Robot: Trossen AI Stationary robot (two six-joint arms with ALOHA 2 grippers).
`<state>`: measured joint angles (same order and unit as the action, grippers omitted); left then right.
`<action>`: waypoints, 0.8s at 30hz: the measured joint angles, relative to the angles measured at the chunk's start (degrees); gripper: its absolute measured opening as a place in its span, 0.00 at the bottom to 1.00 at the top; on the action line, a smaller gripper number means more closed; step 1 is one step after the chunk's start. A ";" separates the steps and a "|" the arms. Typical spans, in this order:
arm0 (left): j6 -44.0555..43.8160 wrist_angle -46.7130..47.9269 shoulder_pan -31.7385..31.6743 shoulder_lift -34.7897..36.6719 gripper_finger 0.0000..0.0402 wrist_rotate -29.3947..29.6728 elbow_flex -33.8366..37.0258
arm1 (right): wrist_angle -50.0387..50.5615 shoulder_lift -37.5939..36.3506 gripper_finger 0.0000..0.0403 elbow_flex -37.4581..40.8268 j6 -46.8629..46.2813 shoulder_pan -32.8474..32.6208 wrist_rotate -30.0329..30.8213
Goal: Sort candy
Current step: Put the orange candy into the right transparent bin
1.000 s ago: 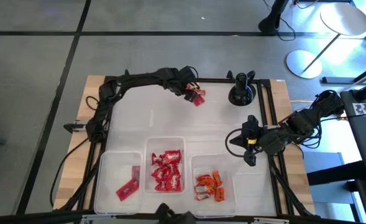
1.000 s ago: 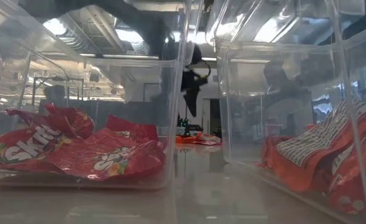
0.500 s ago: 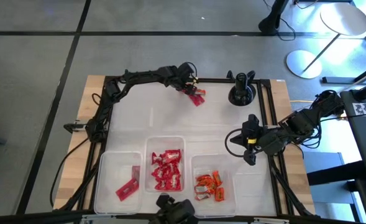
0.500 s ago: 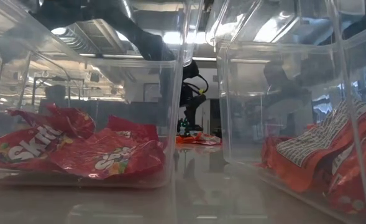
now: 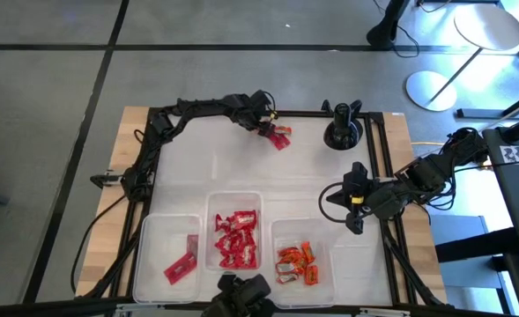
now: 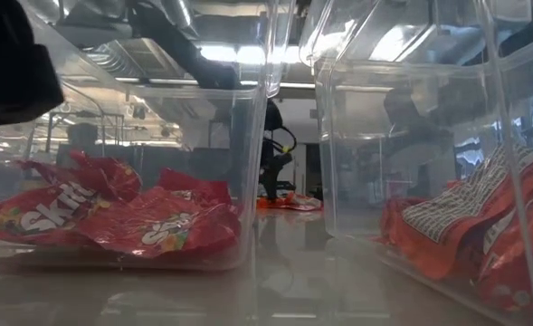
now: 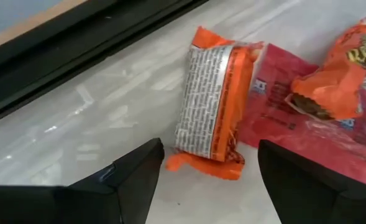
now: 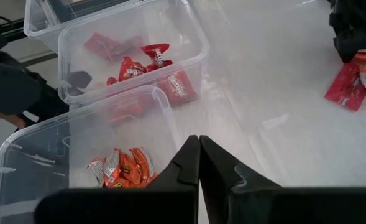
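A small heap of candy (image 5: 278,136) lies near the table's far edge. In the left wrist view it is an orange packet (image 7: 210,102) turned printed side up, a flat red bar (image 7: 276,115) and an orange piece (image 7: 341,68) resting on that bar. My left gripper (image 7: 210,180) is open just over the heap. Its fingers stand on either side of the orange packet's near end without touching it. My right gripper (image 8: 199,155) is shut and hovers over the table's right side (image 5: 328,197), beside the right bin.
Three clear bins stand in a row at the near edge. The left bin (image 5: 153,264) holds two red packets, the middle bin (image 5: 213,231) holds red packets, and the right bin (image 5: 322,255) holds orange pieces. A dark shape (image 5: 241,292) shows at the near edge. A black mount (image 5: 342,132) stands at the far right.
My left gripper has come down toward the candy heap at the far edge and stays open. A dark shape has come into view at the table's near edge, in front of the bins. The candy has not moved.
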<state>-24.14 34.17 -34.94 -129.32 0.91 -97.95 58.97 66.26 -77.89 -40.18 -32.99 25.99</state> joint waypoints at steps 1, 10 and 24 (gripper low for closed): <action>0.15 -0.10 0.08 0.00 0.65 0.70 0.02 | -0.07 0.00 0.02 0.00 0.00 0.00 -0.03; -1.35 -0.15 0.37 0.00 0.37 2.22 0.10 | -0.29 0.00 0.02 0.00 -0.33 0.00 -0.10; 2.81 3.87 5.60 3.57 0.01 7.28 0.15 | -0.36 0.00 0.02 0.00 -0.48 0.00 -1.14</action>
<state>-21.33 38.05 -29.34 -125.74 8.19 -97.80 58.61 66.26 -77.88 -40.67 -32.99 24.85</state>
